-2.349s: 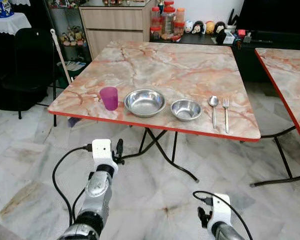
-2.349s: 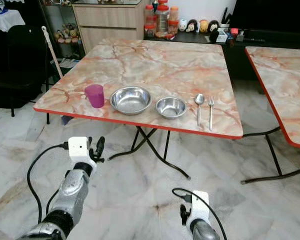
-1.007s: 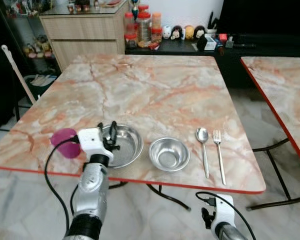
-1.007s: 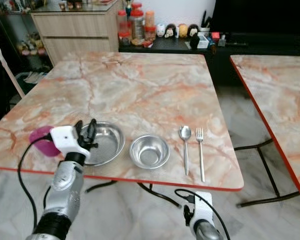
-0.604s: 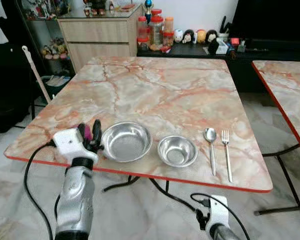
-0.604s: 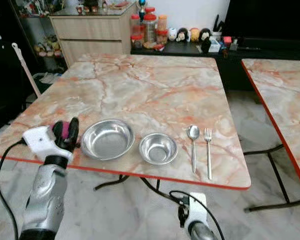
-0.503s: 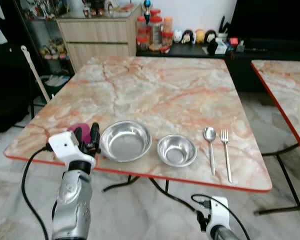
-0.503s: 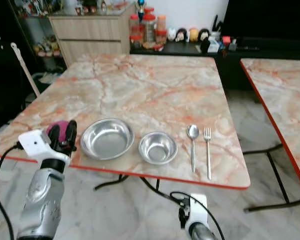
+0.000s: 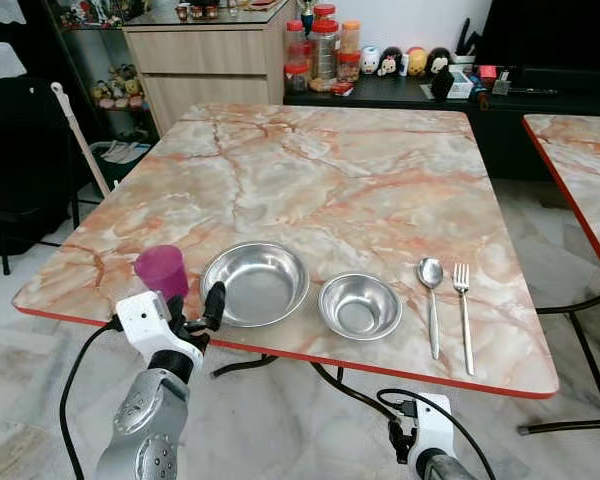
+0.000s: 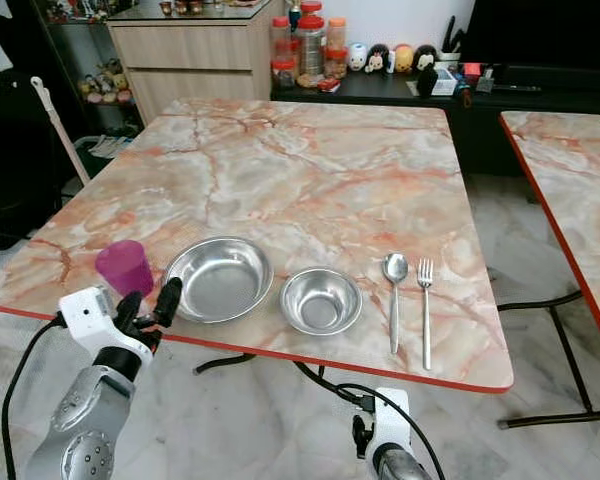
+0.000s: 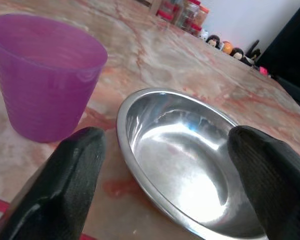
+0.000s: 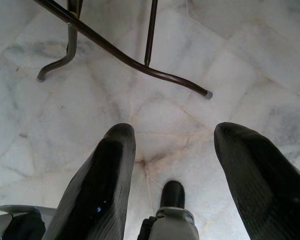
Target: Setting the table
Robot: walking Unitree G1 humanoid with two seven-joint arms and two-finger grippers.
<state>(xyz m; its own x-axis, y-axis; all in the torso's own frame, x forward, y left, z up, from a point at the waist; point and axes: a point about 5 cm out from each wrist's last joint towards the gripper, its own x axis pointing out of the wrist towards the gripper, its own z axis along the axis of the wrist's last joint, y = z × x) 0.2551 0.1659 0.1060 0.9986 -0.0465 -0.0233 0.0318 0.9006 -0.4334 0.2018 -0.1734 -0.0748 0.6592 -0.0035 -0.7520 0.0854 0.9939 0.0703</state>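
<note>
Left wrist view: left gripper fingers spread wide before the large bowl, beside the purple cup, likely lining up a grasp; right gripper hangs open below the bench.

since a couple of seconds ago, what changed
The robot walked up to the table, and the left tool rose from over the floor to the near edge, open, between the cup and the big bowl. Nothing gripped. Cup, both bowls, spoon and fork stayed put; the right tool stayed low.
</note>
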